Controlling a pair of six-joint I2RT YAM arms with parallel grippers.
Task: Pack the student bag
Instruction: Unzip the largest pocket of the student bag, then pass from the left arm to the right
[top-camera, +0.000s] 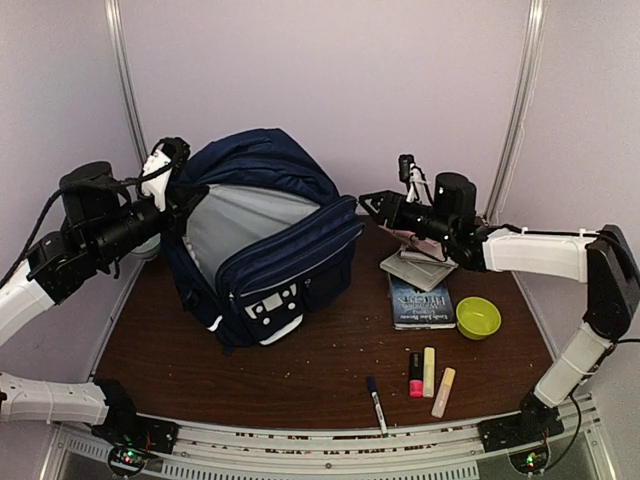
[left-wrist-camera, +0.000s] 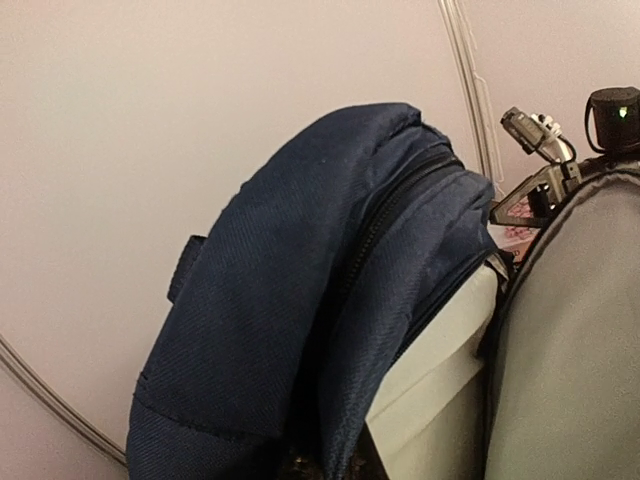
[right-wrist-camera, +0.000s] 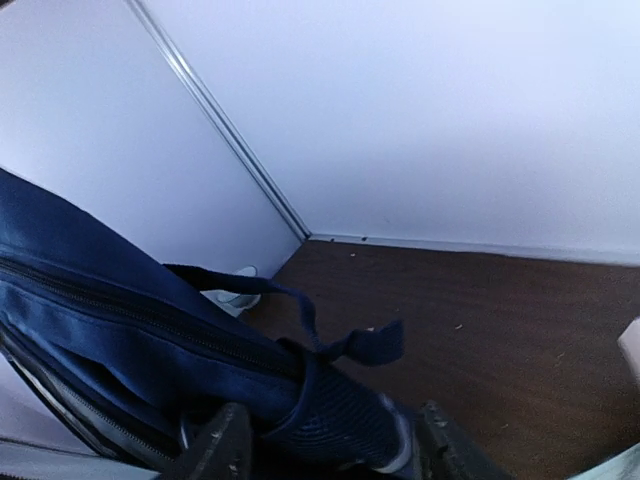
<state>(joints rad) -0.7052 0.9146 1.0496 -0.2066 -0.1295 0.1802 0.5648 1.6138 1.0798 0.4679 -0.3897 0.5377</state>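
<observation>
Backpack (top-camera: 262, 235) gapes toward 10 o'clock; left fingers (top-camera: 178, 192) grip its rim, right fingers (top-camera: 372, 205) spread wide at 3 o'clock.

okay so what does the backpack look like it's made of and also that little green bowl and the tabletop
The student bag: woven navy fabric, probably nylon or polyester; the left wrist view shows a twill weave, matte, with smooth grey lining. Green bowl: likely plastic, a uniform glossy lime colour. Table: dark brown with a faint sheen, maybe wood or laminate; grain is not clear.

Counted beside one backpack (top-camera: 265, 235): three highlighters (top-camera: 428, 372), one marker (top-camera: 376, 403), one green bowl (top-camera: 478, 317), several books (top-camera: 421, 302).
</observation>
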